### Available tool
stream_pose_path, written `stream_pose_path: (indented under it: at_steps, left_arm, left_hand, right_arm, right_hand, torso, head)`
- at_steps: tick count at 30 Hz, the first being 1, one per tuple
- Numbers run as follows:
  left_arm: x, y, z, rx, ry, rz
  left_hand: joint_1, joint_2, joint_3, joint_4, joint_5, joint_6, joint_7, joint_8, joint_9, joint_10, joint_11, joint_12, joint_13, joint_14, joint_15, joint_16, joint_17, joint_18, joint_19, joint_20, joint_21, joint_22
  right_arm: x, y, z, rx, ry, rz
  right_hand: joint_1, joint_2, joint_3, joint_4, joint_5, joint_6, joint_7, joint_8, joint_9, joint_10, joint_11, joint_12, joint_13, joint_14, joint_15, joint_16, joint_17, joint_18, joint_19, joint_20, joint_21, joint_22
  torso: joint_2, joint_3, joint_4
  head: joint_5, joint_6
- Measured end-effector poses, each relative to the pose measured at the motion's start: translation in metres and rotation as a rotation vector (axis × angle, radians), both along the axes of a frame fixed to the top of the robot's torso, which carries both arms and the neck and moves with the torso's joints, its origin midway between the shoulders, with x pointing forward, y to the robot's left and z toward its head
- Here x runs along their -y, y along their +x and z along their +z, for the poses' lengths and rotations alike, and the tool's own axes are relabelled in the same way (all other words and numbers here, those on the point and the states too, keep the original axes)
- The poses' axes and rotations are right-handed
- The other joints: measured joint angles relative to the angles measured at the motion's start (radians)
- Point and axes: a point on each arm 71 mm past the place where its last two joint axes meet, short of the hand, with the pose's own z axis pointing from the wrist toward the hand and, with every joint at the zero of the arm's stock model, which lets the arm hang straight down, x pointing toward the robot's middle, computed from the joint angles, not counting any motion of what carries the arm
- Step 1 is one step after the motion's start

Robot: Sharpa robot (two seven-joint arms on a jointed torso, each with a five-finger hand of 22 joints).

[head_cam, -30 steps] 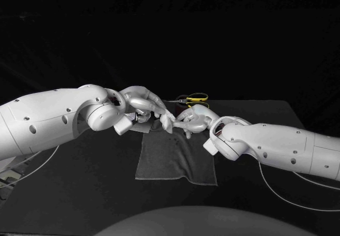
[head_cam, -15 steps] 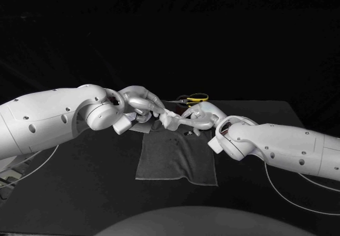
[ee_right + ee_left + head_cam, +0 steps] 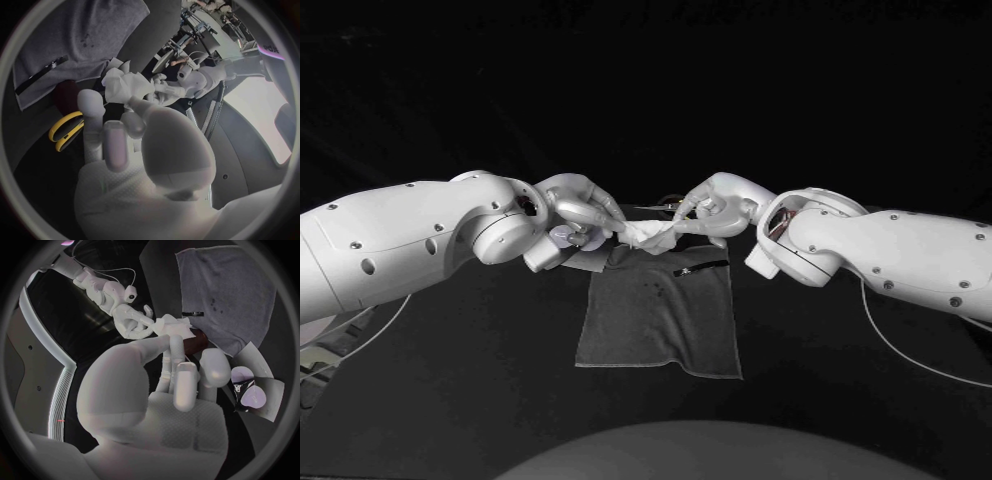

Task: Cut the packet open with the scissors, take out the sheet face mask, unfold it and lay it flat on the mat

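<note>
Finding: the sheet face mask point(image 3: 651, 233) is out of the packet point(image 3: 253, 392) and hangs as a crumpled white wad above the far end of the mat point(image 3: 661, 325), between the two hands. The left robot hand point(image 3: 581, 215) is clamped on one side of the wad and the right robot hand point(image 3: 711, 208) on the other. Both pinch with the fingertips.

The packet lies on the table point(image 3: 473, 380) just beside the mat's far left corner. The scissors point(image 3: 65, 131) lie beyond the mat's far edge. A dark cut strip point(image 3: 704, 268) rests on the mat near its far right side.

Assessment: the step in hand is the unfolding, and the laying flat is not yet done.

Recommendation: draw the hands apart slowly and evenly so the folds open without tearing the thin sheet. If the wad stays bunched, regrip at a free edge. Lower the mask onto the bare middle of the mat, away from the strip.
</note>
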Motion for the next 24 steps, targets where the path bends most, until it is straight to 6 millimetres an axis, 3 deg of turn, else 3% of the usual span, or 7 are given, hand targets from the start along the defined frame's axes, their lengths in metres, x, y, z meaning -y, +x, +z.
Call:
stream_pose_path:
  at_steps: [17, 24]
  left_arm:
    - [0.001, 0.001, 0.001, 0.035, 0.02, 0.0]
    - [0.0, 0.002, 0.001, 0.045, 0.025, 0.0]
  left_hand:
    - [-0.004, 0.003, 0.0, 0.0, 0.002, -0.001, 0.002, 0.001, 0.0, 0.0, 0.0, 0.0, 0.0, 0.0, 0.0, -0.001, 0.0, 0.0, 0.0, 0.0, 0.0, 0.0]
    - [-0.004, 0.003, 0.002, 0.002, 0.002, -0.001, 0.002, -0.001, 0.0, 0.001, 0.005, 0.0, -0.001, 0.0, 0.0, -0.002, 0.0, 0.0, 0.004, 0.004, 0.0, 0.002]
  right_arm:
    - [-0.01, 0.014, 0.033, 0.104, -0.431, 0.109]
    - [-0.01, 0.016, 0.039, 0.144, -0.513, 0.096]
  right_hand:
    - [-0.012, -0.007, 0.02, -0.015, -0.001, -0.001, 0.001, 0.009, 0.0, 0.005, -0.005, 0.004, 0.007, 0.0, 0.0, 0.0, -0.002, -0.007, 0.0, 0.0, 0.032, 0.017]
    - [-0.019, -0.01, 0.044, -0.033, -0.001, -0.002, -0.006, 0.011, 0.0, 0.011, -0.004, 0.009, 0.013, 0.004, -0.004, 0.0, -0.003, -0.007, 0.007, 0.0, 0.044, 0.022]
  torso:
    - [0.0, -0.0012, 0.0024]
    - [0.001, -0.0012, 0.0021]
  head:
    - [-0.004, -0.001]
    - [-0.004, -0.001]
